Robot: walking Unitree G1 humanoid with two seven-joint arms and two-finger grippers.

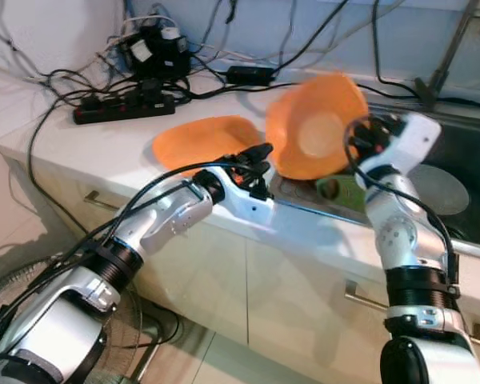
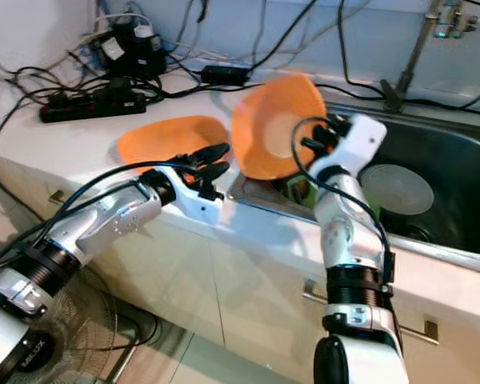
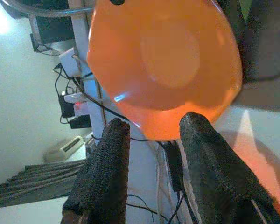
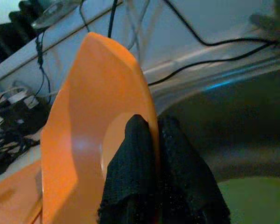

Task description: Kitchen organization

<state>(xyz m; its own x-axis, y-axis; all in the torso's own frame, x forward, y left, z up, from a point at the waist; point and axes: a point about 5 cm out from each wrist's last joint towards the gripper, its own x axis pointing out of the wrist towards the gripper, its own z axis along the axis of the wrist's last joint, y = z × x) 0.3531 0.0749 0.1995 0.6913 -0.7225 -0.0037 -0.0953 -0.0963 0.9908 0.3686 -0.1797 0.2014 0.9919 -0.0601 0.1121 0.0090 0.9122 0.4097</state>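
Observation:
An orange bowl [image 1: 316, 128] hangs tilted on its side above the counter's edge by the sink, its hollow facing me. My right gripper [image 4: 151, 123] is shut on its rim, one finger inside and one outside. A second orange dish [image 1: 200, 140] lies flat on the white counter [image 1: 104, 148], to the left of the held bowl. My left gripper [image 1: 260, 156] hovers over the near edge of that dish. It is open, with its fingers [image 3: 107, 172] pointing at the held bowl [image 3: 163, 60] and nothing between them.
The steel sink [image 1: 472, 136] at the right holds a grey round plate [image 1: 442, 189] and a green item [image 1: 342, 192]. A faucet [image 1: 440, 76] stands behind it. A black power strip [image 1: 124, 108] and tangled cables crowd the back of the counter. A fan [image 1: 24, 280] stands on the floor at the left.

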